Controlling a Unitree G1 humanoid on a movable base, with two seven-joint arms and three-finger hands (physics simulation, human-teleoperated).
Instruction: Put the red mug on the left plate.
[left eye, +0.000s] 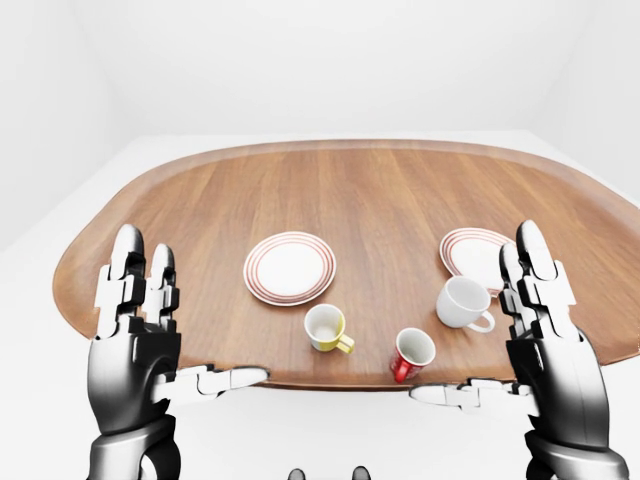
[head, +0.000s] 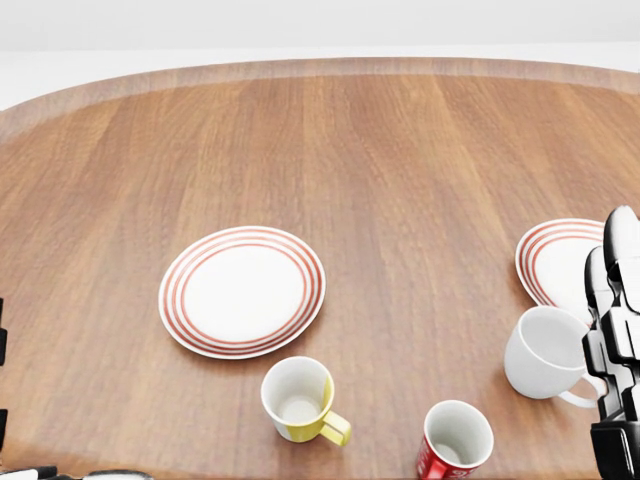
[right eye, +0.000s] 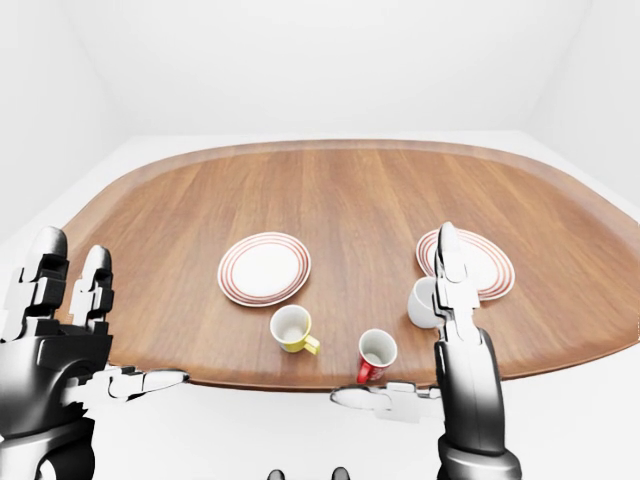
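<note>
The red mug (left eye: 411, 352) stands upright near the table (left eye: 360, 190) edge, right of a yellow mug (left eye: 326, 328) and apart from the left plate (left eye: 290, 267). The left hand (left eye: 140, 340) and right hand (left eye: 545, 340) are raised with fingers spread, apparently holding nothing.

Setting: a simulated dining room, bare and brightly lit, rendered rather than photographed.
Walls and floor: plain white surfaces (left eye: 330, 60) enclose the room, with no windows or fittings visible.
Furniture: one large oval wooden table (left eye: 350, 190) fills the left-eye view, its grain running toward 12 o'clock.
Tableware: two white plates with red rings, the left plate (left eye: 289, 268) near the table's centre and the right plate (left eye: 474, 253) at about 3 o'clock from it.
Cups: a yellow mug (left eye: 327, 328), a red mug (left eye: 411, 352) and a white mug (left eye: 462, 303) stand along the table's 6 o'clock edge, a home-style place setting.
</note>
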